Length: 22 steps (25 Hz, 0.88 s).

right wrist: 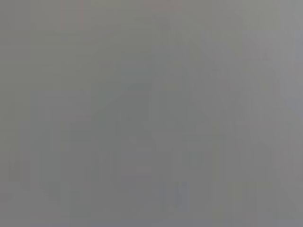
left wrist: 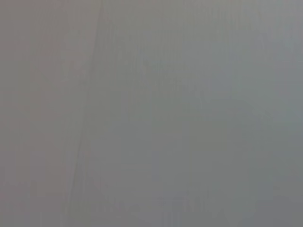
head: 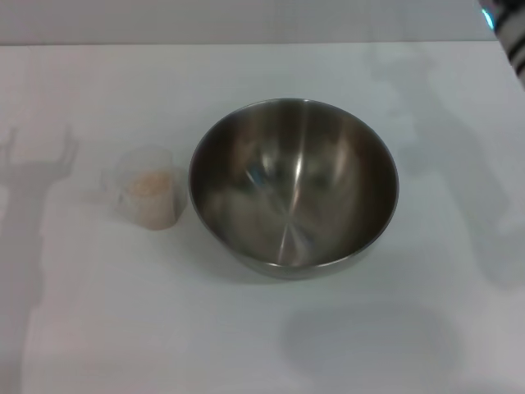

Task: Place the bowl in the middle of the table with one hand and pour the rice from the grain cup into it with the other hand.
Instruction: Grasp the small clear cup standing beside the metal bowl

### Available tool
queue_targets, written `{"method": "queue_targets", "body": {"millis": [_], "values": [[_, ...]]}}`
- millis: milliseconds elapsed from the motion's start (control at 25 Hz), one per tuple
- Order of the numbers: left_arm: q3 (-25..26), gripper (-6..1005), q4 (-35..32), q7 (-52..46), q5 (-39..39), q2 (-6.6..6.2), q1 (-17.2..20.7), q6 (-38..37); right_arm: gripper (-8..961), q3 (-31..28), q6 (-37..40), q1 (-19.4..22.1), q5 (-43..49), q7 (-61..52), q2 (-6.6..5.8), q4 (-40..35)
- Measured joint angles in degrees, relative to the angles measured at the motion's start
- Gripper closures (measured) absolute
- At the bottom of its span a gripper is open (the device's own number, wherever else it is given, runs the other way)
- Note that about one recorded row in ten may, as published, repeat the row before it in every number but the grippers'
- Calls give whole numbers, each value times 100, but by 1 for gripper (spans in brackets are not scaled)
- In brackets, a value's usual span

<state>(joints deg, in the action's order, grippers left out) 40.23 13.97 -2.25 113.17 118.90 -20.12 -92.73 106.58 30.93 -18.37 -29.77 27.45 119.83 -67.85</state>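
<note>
The bowl (head: 294, 187) is seen near the tabletop (head: 262, 345) middle, the grain cup (head: 150, 197) with rice (head: 150, 184) just left. The light, slippery cup is best taken by its wall. The left gripper is open; no fingers of the right are shown, and their state cannot be told.

Head view, upper right corner: a black-and-white striped object (head: 517, 48), cut off by the frame edge, so it cannot be identified. Just beside it, at its upper left, is a small cyan patch (head: 487, 16). A plain grey strip (head: 246, 20) runs along the top. Both wrist views show only a featureless grey field.
</note>
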Motion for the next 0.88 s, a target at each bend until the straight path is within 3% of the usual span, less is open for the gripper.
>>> {"method": "queue_targets", "body": {"millis": [240,360,440,880], "values": [[-200,170,44,4,4,10,251,8,469,535,4131,-58,-1,-1253,-6,2551],[-402,170,205,71,0,20,521,60,469,484,5300,-211,-96,-2039,-32,3575],[-553,170,378,248,-12,19,695,116,469,431,5566,-272,-325,-2358,-51,3927],[-1527,170,1808,2075,-74,20,1801,787,469,-45,5386,-702,-586,-2485,-80,4865]]}}
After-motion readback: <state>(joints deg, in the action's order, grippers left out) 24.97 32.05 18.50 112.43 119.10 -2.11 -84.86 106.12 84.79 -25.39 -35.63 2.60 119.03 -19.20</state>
